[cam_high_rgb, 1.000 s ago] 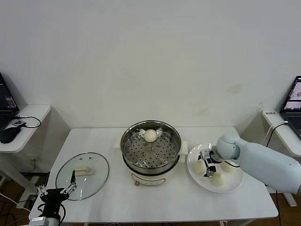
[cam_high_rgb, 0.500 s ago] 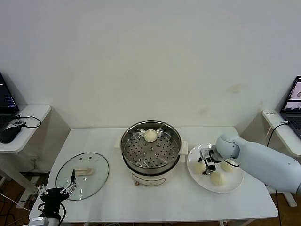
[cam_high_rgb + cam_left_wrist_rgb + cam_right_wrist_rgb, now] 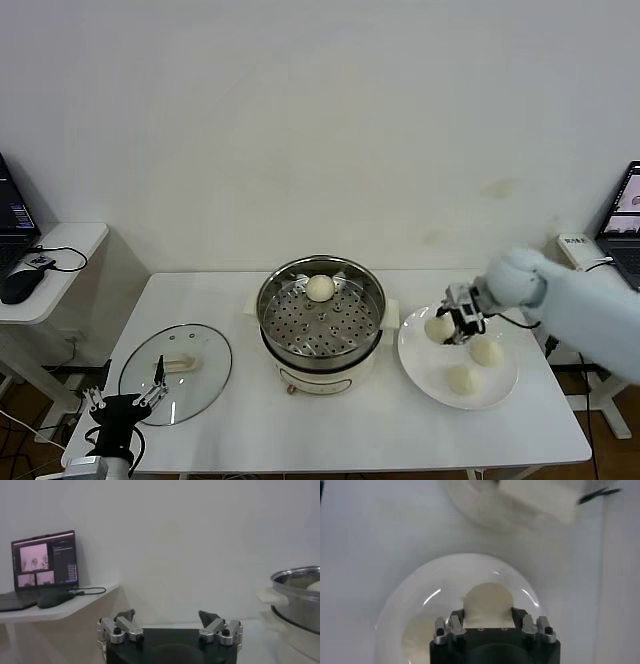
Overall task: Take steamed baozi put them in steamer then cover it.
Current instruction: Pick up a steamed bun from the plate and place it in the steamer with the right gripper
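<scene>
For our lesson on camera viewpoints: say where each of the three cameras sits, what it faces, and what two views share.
Head view: on the robot's head, looking down at the table; both arms show.
Left wrist view: behind the open left gripper, facing the wall.
Right wrist view: above the right gripper, facing the plate.
Shared: the gripped baozi; the steamer.

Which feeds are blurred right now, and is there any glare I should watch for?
Head view: the right arm and right hand are motion-smeared above the plate; the steamer is sharp, its steel rim shiny. Right wrist view: soft overall, bright arcs on the plate rim around the held baozi. Left wrist view: left hand clear, background soft.
</scene>
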Tool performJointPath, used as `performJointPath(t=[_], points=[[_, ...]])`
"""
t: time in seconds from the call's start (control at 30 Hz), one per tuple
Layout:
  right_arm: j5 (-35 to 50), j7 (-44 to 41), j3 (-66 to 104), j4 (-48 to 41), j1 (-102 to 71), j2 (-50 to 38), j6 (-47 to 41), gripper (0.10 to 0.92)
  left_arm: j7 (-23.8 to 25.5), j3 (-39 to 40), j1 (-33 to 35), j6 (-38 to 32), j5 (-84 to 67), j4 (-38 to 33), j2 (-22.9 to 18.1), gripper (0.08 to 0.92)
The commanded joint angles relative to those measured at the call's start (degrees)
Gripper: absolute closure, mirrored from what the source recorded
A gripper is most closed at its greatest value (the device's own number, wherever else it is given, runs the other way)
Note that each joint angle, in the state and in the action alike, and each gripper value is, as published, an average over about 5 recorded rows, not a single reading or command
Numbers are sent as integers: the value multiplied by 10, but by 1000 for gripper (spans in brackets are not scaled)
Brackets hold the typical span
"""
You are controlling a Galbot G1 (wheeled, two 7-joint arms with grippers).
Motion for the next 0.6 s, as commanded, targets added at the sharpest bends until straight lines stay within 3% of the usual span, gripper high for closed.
performJointPath(t=[0.03,0.3,0.6], points=[[130,12,-110,56,225,23,-50,416,0,1,0,0,-1,-1,1,177],[227,78,-115,20,198,180,-100,409,0,1,-2,0,-2,-8,3,177],[234,120,-97,-100,107,345,-123,406,1,-5,-1,0,-5,-11,4,177]])
